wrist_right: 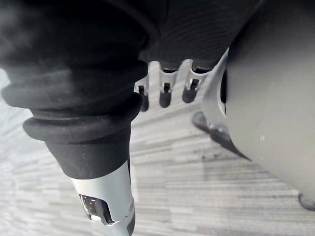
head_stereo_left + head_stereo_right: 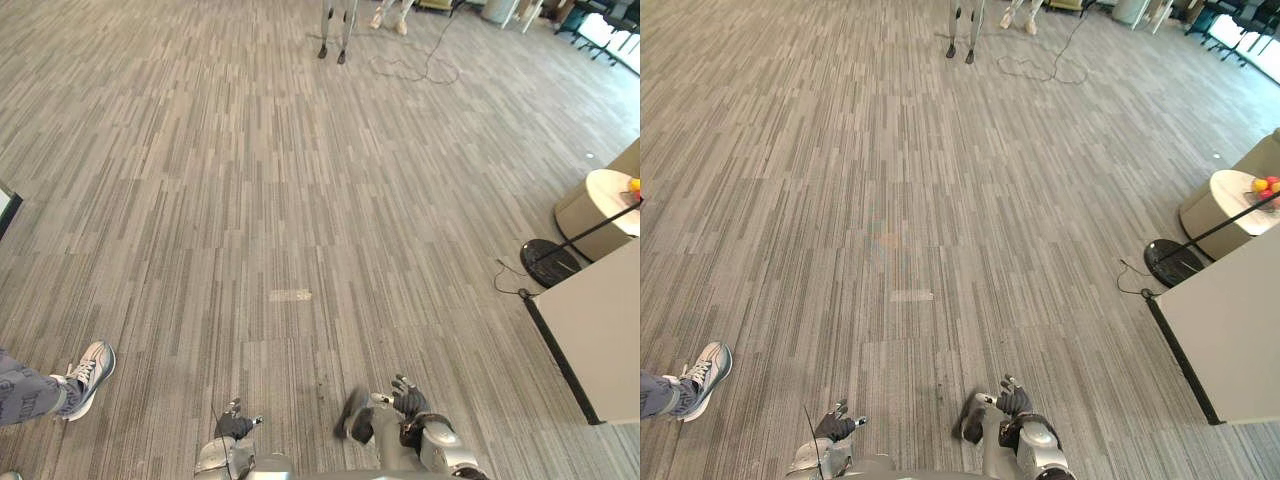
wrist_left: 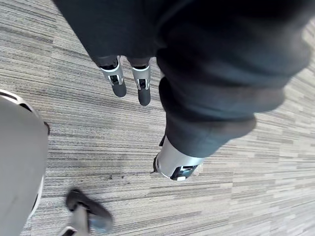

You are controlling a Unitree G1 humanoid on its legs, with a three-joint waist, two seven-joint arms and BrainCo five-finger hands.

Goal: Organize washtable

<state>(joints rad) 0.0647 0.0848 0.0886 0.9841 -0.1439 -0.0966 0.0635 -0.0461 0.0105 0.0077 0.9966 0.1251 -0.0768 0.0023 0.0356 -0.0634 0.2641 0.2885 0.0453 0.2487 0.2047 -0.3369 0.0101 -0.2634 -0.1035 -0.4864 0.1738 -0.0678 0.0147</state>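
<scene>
1. Evidently we stand on bare floor [image 2: 260, 200]. A white table [image 2: 600, 320], perhaps the washtable, sits well off to our right, so nothing is in reach, and left hand [image 2: 235, 427] and right hand [image 2: 407, 403] hang low.
2. Our left hand's fingers [image 3: 117, 81] point straight down, holding nothing.
3. Our right hand's fingers [image 1: 165, 96] are likewise loose and empty.

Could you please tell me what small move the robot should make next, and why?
Probably a turn to its right. The left hand and the right hand hang open and hold nothing above the carpet. The nearest furniture, a white surface, lies at the right edge, near a round table.
</scene>
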